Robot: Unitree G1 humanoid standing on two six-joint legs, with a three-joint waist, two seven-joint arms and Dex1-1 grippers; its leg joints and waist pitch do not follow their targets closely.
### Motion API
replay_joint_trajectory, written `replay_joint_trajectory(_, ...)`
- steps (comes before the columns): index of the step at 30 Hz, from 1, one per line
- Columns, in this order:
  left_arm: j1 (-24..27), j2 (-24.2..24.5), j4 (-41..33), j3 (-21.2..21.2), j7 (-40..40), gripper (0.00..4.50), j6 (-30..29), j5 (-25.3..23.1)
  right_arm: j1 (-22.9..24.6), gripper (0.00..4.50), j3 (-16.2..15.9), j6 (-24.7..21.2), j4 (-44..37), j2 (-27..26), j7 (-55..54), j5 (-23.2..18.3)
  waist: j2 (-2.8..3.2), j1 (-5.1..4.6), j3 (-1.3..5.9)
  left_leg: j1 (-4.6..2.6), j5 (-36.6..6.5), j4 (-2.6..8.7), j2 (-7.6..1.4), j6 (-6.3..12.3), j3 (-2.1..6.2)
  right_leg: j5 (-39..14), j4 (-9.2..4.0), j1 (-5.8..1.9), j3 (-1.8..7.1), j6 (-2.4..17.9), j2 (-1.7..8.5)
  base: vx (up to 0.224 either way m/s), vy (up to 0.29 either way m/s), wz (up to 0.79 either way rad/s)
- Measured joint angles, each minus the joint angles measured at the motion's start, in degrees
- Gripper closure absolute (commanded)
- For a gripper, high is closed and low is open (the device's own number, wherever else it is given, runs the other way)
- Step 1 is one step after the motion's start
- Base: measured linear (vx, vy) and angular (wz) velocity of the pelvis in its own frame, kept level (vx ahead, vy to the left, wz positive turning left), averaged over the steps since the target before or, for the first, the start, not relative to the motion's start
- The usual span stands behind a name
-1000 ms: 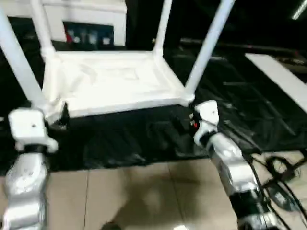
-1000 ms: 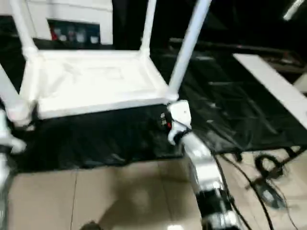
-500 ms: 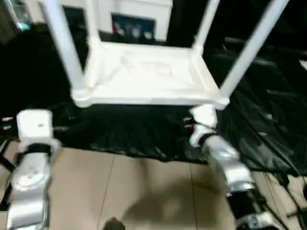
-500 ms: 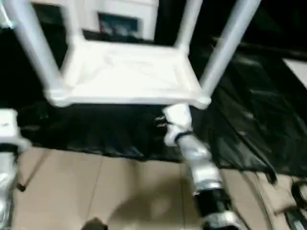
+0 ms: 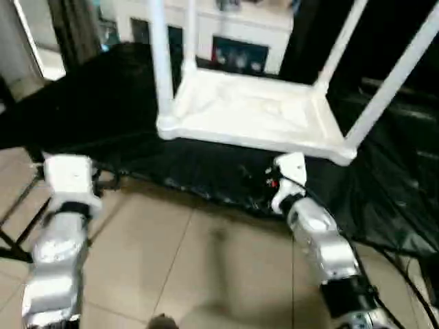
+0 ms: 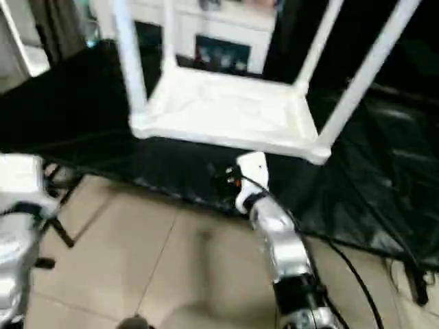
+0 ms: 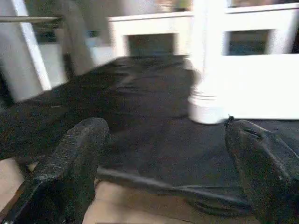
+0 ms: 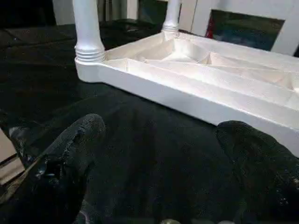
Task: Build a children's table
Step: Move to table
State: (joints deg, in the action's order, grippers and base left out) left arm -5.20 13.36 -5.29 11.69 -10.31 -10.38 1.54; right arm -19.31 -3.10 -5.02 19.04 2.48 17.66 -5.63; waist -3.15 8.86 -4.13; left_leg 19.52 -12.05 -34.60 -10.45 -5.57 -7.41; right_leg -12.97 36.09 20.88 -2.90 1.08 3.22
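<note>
Black sheeting covers the low work surface, and the table (image 5: 254, 116) lies on it upside down, legs up, just ahead of my right hand (image 8: 159, 177); both hands gape wide, empty, left hand (image 7: 163, 172) farther off.

Ahead of me, a black sheet (image 5: 206, 171) covers the low work surface, its wrinkled front edge hanging just over the beige tiled floor (image 5: 206, 267). On the sheet I see the children's table (image 5: 260, 113) lying upside down, top face against the black material, with its four white legs (image 5: 159, 62) standing up from the corner sockets. From the right wrist view, the table's ribbed underside (image 8: 210, 70) faces up and its rim rests flat on the sheet. A black cable (image 5: 405, 274) trails across the tiles at my right side.
</note>
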Motion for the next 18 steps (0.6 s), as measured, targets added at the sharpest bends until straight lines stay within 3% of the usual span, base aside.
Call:
replay_joint_trajectory(2,-0.23,-0.19,0.04,-1.07,-0.8,0.02,0.04,0.31,0.56,0.06,0.22,0.0,-0.55,0.0,-0.2,-0.35,-0.41,-0.84,0.27,0.15,0.0,0.47,0.19,0.0,-0.17,0.02,-0.58,-0.06,0.13,-0.05,0.13,0.0,0.0,0.0)
replay_joint_trajectory(5,-0.73,-0.27,0.09,-1.52,-1.56,0.02,0.63,1.1,1.2,0.06,0.64,-1.1,-0.54,-0.05,-0.5,-0.84,-0.49,-2.23,0.32,0.56,0.01,0.49,0.21,0.0,-0.23,0.65,-1.1,0.24,0.17,-0.79,0.15,0.0,0.0,0.0)
replay_joint_trajectory(6,-0.69,-0.3,0.31,-1.52,-1.94,0.02,1.03,1.28,1.37,0.06,0.66,-1.27,-0.39,-0.14,-0.57,-0.94,-0.44,-2.38,0.25,-0.42,-0.01,0.5,-0.49,-0.01,-1.73,0.72,-1.09,0.7,1.01,-0.87,-0.28,-0.011,0.011,-0.28)
replay_joint_trajectory(7,-0.37,-0.29,0.58,-1.4,-2.32,0.02,1.44,1.5,1.12,0.06,0.56,-1.23,-0.4,-0.29,-0.58,-0.95,-0.13,-2.5,0.02,-1.66,-0.06,0.48,-1.14,0.06,-2.89,0.71,-1.08,0.46,1.23,-0.87,-0.64,0.012,0.012,-0.65)
replay_joint_trajectory(8,-0.32,-0.18,0.59,-1.36,-2.58,0.02,1.72,1.63,1.05,0.06,0.55,-1.17,-0.41,-0.31,-0.58,-0.95,0.1,-2.63,-0.07,-2.53,-0.18,0.48,-1.44,0.23,-3.21,0.68,-1.14,0.27,1.06,-0.81,-0.81,0.012,0.012,-0.65)
replay_joint_trajectory(9,-0.26,-0.2,0.53,-1.39,-2.81,0.02,1.81,2.06,1.06,0.06,0.54,-1.08,-0.41,-0.29,-0.68,-0.83,0.07,-3.13,-0.12,-3.38,-0.58,0.55,-1.64,0.16,-3.08,0.51,-1.12,-0.24,-0.14,-0.56,-0.26,0.043,0.024,-0.87)
replay_joint_trajectory(11,-0.12,-0.46,0.13,-1.93,-3.12,0.02,1.81,2.31,1.11,0.06,0.87,-0.93,-0.39,-0.02,-1.0,-0.72,0.24,-4.52,-0.22,-3.69,-1.39,0.67,-1.65,-0.42,-1.76,-0.29,-1.09,-0.95,-2.35,-0.45,0.76,0.021,0.007,-0.67)
replay_joint_trajectory(13,0.91,-1.58,-0.31,-3.26,-3.16,0.02,1.78,2.45,1.13,0.06,1.8,-0.9,-0.62,0.59,-1.07,-0.73,-0.73,-6.1,0.27,-4.6,-2.59,0.77,-1.39,-1.08,-1.24,-0.4,-1.22,-1.35,-3.31,-0.43,0.82,0.077,-0.041,-0.31)
replay_joint_trajectory(15,1.68,-2.25,-0.89,-4.18,-3.27,0.02,1.77,2.6,1.26,0.06,2.55,-0.89,-1.03,0.82,-1.04,-0.79,-0.66,-6.21,0.36,-4.31,-3.62,0.39,-1.36,0.07,-0.64,-0.41,-1.53,-1.28,-3.95,-0.41,0.82,0.117,-0.027,-0.23)
replay_joint_trajectory(16,2.23,-2.25,-1.09,-4.31,-3.31,0.02,1.77,2.59,1.85,0.06,2.83,-0.96,-1.04,1.23,-1.05,-0.86,-0.6,-6.1,0.41,-3.85,-4.03,0.18,-1.18,0.86,-0.46,-0.47,-1.72,-1.38,-3.82,-0.28,0.39,0.15,-0.035,-0.1)
replay_joint_trajectory(18,2.67,-1.93,-1.12,-3.96,-3.22,0.02,1.75,2.58,2.29,0.06,2.67,-1.07,-1.04,0.99,-1.0,-0.91,-0.49,-5.18,0.51,-3.54,-3.66,0.08,-1.1,0.89,0.2,-0.21,-1.99,-1.77,-3.81,0.36,-0.18,0.158,-0.03,-0.04)
